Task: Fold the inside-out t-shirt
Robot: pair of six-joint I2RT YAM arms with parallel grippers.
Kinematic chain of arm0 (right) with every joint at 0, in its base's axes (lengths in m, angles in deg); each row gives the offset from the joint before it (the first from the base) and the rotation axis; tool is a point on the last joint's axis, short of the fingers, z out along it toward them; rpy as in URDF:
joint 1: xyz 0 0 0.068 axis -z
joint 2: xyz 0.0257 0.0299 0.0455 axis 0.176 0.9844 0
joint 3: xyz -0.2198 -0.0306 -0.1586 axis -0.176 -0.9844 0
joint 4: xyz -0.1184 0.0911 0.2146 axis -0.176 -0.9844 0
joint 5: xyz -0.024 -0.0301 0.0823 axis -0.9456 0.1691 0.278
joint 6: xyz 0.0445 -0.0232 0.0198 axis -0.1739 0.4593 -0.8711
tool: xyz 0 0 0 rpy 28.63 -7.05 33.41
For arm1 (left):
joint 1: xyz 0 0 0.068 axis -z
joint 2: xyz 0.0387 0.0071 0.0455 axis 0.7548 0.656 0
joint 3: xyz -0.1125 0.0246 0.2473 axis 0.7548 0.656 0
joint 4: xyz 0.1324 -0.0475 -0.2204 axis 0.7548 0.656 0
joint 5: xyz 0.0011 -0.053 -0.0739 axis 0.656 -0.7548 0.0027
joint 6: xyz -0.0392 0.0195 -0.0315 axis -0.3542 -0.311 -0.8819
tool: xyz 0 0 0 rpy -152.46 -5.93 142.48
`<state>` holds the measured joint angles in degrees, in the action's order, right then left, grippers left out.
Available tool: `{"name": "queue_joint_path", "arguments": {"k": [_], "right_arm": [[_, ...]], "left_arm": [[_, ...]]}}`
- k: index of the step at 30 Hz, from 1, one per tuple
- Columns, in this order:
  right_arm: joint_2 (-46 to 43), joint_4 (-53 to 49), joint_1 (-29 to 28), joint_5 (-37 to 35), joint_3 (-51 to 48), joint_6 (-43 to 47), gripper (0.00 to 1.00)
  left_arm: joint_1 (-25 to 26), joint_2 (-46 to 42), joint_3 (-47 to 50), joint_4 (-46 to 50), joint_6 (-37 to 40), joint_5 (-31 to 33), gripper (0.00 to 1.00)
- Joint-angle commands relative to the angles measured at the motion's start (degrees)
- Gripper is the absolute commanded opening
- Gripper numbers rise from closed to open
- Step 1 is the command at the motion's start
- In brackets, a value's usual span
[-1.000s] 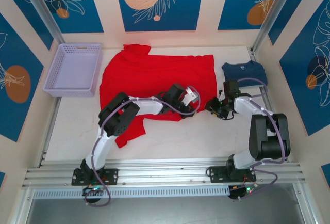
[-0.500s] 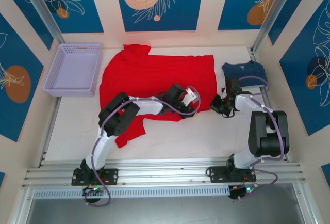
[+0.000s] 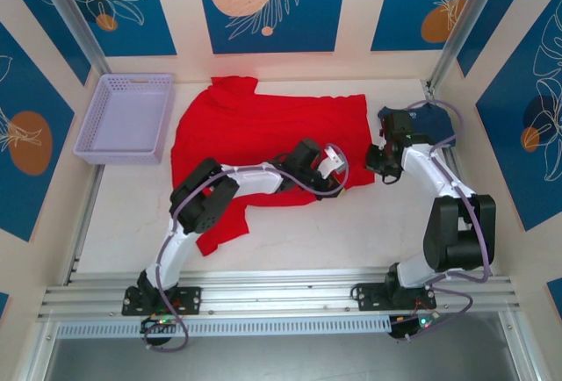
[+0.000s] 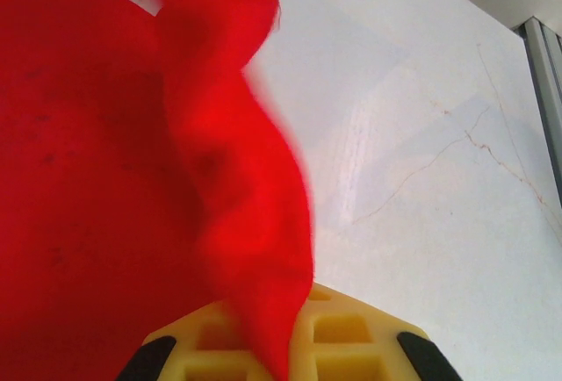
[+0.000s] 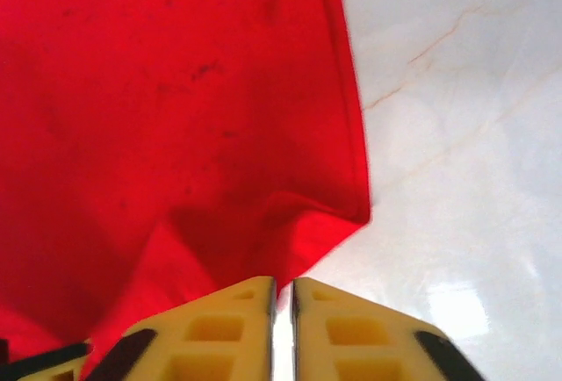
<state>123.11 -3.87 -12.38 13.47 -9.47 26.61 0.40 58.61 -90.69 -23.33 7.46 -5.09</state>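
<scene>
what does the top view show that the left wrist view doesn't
The top view adds the basket, the navy shirt and the right gripper by the red shirt's right edge. The left wrist view adds a close look at the left gripper, its yellow fingers shut on a fold of cloth. Both show the red shirt lying on the white table.

Bright red t-shirt (image 3: 255,126), spread mostly flat, far middle, near edge rumpled, one part trailing near-left.
</scene>
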Motion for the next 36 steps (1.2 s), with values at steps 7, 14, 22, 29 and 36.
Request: {"name": "queue_joint_path", "arguments": {"k": [7,14,22,29,36], "right_arm": [[-2.43,-0.30,0.83,5.58,-3.73,-0.83,0.34],[1.15,9.44,2.12,21.24,-7.05,-5.53,0.41],[11.00,14.31,2.31,25.54,-3.05,-8.82,0.42],[15.37,17.70,2.65,28.61,-2.34,-10.50,0.40],[16.31,18.75,3.17,29.49,-2.16,-10.90,0.29]], "left_arm": [[0.43,2.47,-0.40,2.29,0.77,-2.28,0.00],[0.43,2.48,-0.16,2.32,0.77,-2.21,0.00],[0.43,2.40,0.04,1.87,0.68,-2.21,0.00],[0.49,2.40,0.22,1.75,0.82,-2.12,0.00],[0.43,2.47,0.22,1.73,0.95,-2.12,0.00]]}}
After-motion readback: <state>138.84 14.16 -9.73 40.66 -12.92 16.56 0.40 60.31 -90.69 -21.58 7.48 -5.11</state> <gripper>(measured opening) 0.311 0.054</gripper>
